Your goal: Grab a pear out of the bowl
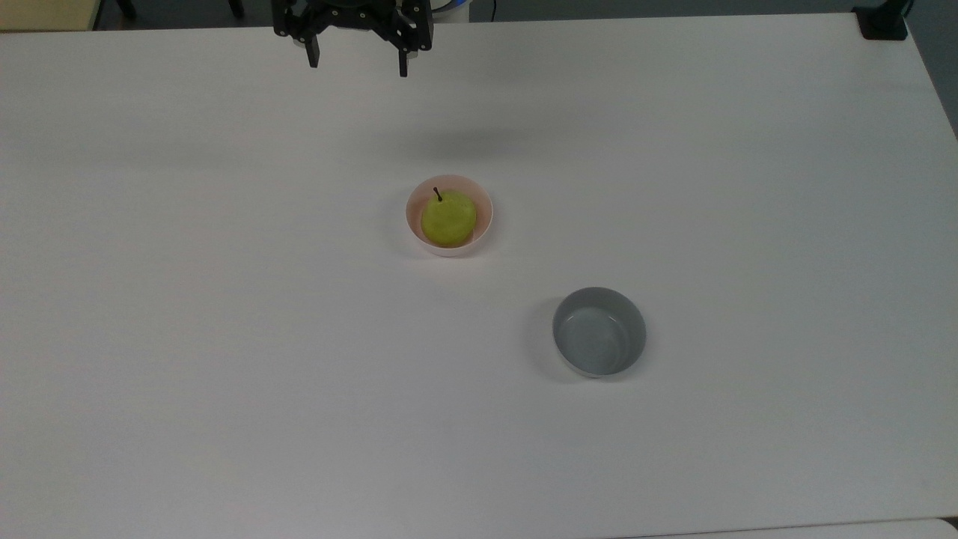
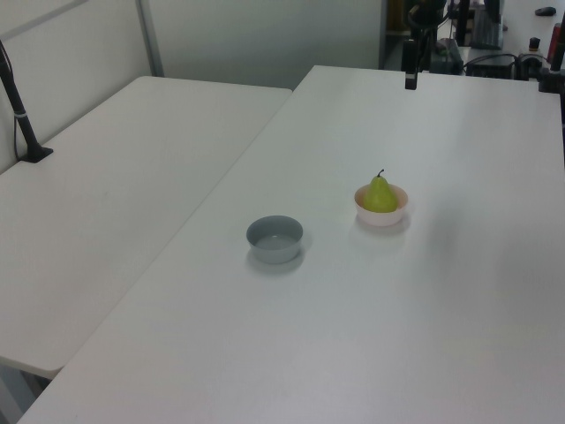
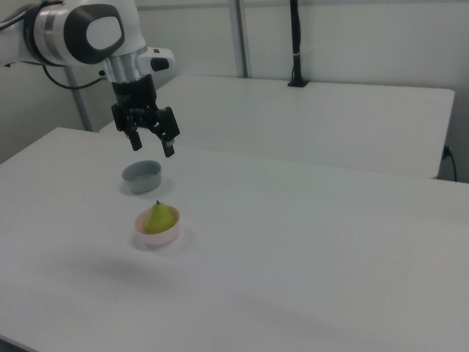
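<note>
- One pear (image 1: 448,218) sat upright inside the pink bowl (image 1: 485,217) near the middle of the white table (image 1: 224,337), stem up.
- Fingers spread and holding nothing, the gripper (image 1: 358,64) hung high above the table, well apart from the bowl.
- Nearby stood a grey bowl (image 1: 599,332), apart from the pink one.

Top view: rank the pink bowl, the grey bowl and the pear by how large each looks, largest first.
1. Grey bowl, slightly wider than the pink one, though it lies nearer the top view's bottom edge, so nearness to the camera may account for that.
2. Pink bowl.
3. Pear, sitting inside the pink bowl's rim.
</note>
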